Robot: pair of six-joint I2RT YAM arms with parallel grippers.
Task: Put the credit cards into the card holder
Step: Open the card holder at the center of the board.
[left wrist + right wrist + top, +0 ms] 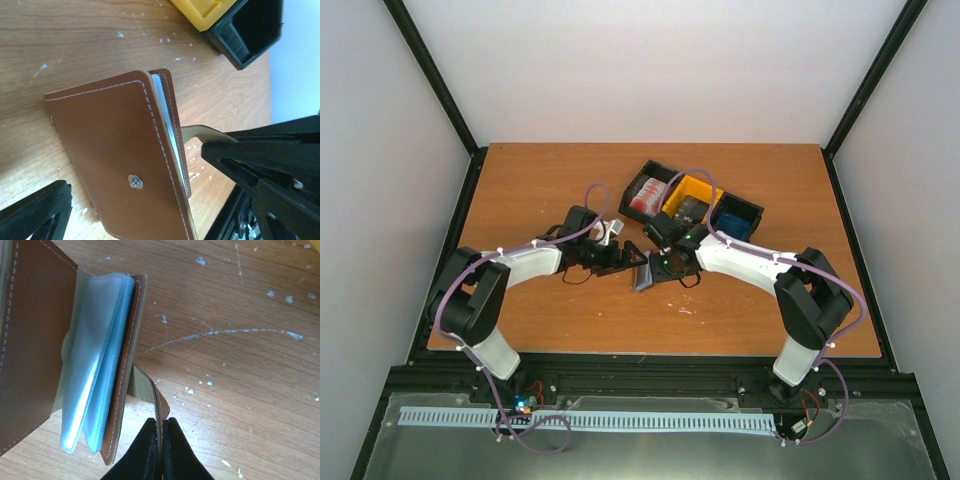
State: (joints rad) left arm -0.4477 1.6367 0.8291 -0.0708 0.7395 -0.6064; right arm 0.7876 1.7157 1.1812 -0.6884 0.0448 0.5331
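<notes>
The brown card holder [642,275] stands on edge on the table between my two grippers. In the left wrist view its partly open outer cover with a snap stud [115,150] faces me. My left gripper [160,192] is open, one finger on each side of the holder and apart from it. My right gripper [161,427] is shut on the holder's snap tab [150,390]. The grey-blue sleeves [97,355] fan out. Red-and-white credit cards [650,193], dark ones [688,210] and blue ones [730,218] lie in the bins behind.
Three bins stand in a row behind the grippers: a black one [638,180], a yellow one [705,187] and another black one [752,210]. The yellow and black bins' corners show at the top of the left wrist view [240,35]. White specks dot the wooden table [240,330].
</notes>
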